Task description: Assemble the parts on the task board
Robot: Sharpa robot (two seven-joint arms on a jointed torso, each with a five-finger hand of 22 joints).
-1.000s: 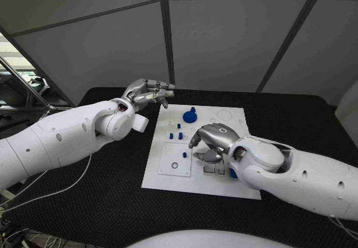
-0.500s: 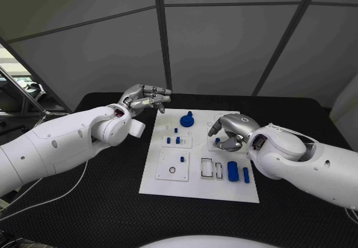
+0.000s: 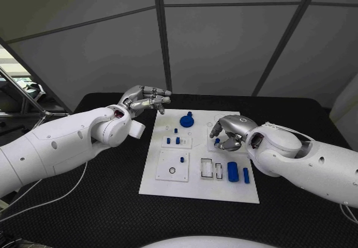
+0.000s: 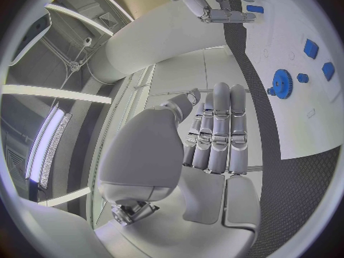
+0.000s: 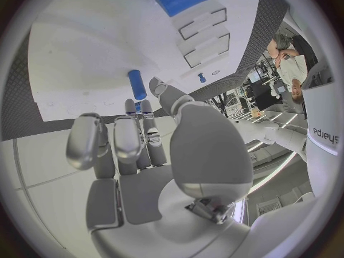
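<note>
Right wrist view: the right hand [image 5: 143, 155] closes in on a small blue cylindrical peg [image 5: 137, 85] (left hand [image 3: 147, 96] partly open, idle), so grip it and align it upright over the white task board [image 3: 172, 188].

Task board [image 3: 195, 190] mid-table, gear [image 3: 187, 121] at its far edge

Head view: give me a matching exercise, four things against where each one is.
1. blue gear
2. blue peg
3. blue block
4. left hand

A. above the black table, off the board's far left corner
B. between the right hand's fingers, not yet gripped
C. lying towards the near edge of the task board
D. at the board's far end

Pairs: 1-D, 2-B, 3-C, 4-A
</note>
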